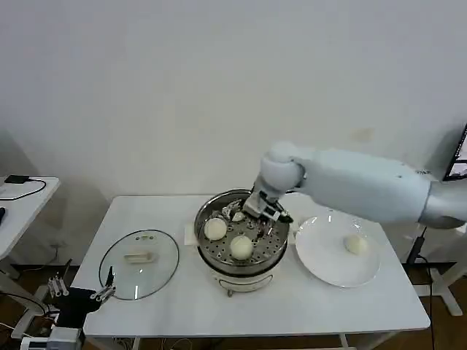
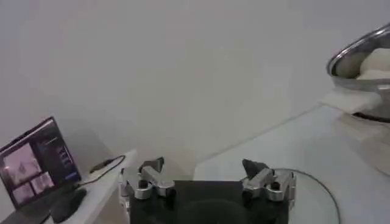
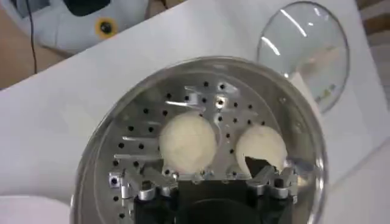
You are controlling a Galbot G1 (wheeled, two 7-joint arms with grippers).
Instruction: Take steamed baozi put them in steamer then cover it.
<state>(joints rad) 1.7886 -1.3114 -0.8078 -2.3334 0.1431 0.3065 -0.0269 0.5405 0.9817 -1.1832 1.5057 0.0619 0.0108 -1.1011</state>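
Observation:
The shiny steamer (image 1: 219, 264) stands mid-table with two baozi on its perforated tray, one at the left (image 1: 215, 229) and one at the front (image 1: 241, 247). My right gripper (image 1: 259, 219) hangs open just above the tray's back right. In the right wrist view the right gripper (image 3: 206, 171) holds nothing; one baozi (image 3: 187, 141) lies just past its fingertips and another baozi (image 3: 262, 146) sits beside one finger. A third baozi (image 1: 356, 245) rests on the white plate (image 1: 321, 257). The glass cover (image 1: 139, 264) lies flat at the table's left. My left gripper (image 1: 102, 292) waits open off the table's front left corner.
The left wrist view has the left gripper (image 2: 203, 165) open over the cover's edge (image 2: 311, 195), with the steamer (image 2: 359, 61) far off. A side table with a monitor (image 2: 36, 161) stands to the left. Bare tabletop runs along the front edge.

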